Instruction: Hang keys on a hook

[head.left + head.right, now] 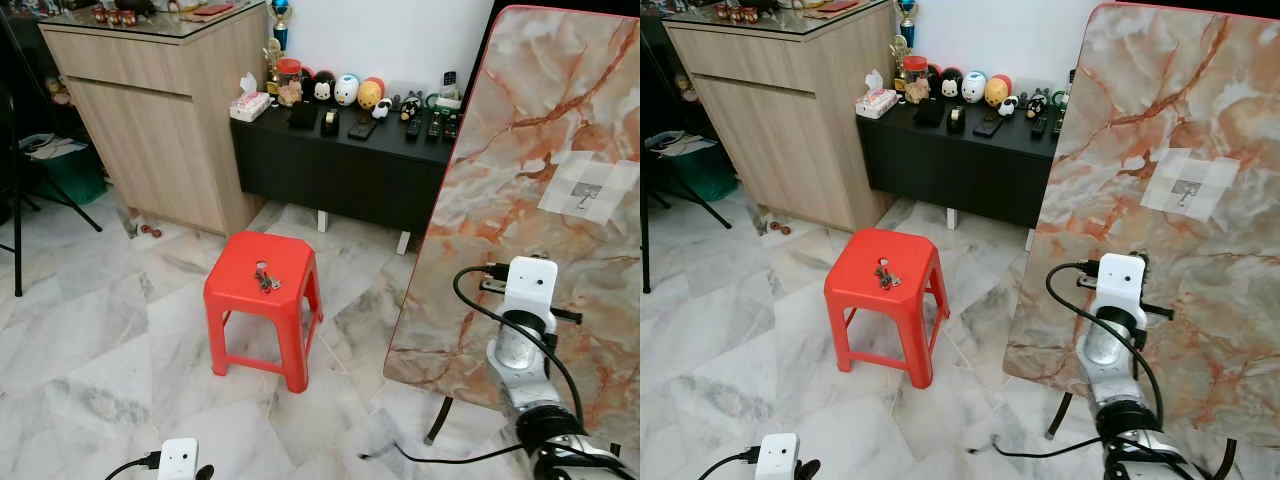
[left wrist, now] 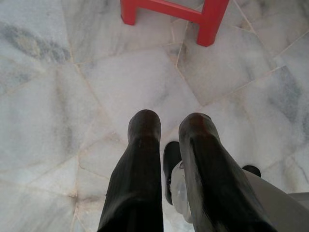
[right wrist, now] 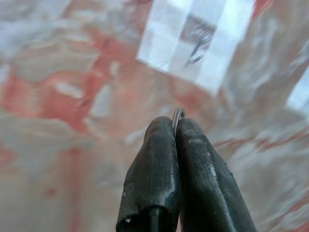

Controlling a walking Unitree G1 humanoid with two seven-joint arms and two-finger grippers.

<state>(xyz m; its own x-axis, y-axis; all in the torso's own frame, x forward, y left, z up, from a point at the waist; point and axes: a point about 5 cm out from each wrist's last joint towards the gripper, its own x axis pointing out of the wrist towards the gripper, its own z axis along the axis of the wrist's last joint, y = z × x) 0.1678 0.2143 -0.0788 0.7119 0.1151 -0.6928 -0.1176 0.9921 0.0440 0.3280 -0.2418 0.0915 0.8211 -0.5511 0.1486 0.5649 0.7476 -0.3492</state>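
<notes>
Keys (image 1: 265, 279): small metallic bunch, lying flat near the centre of a red plastic stool's (image 1: 240, 290) seat, untouched.

Key ring (image 3: 177, 117): thin silver wire loop, its curved edge protruding from between the closed black fingertips of the right end effector (image 3: 175, 126).

Hook (image 1: 585, 199): small metal hook on a pale taped square, fixed to the upright marble-patterned board (image 1: 510, 160).
</notes>
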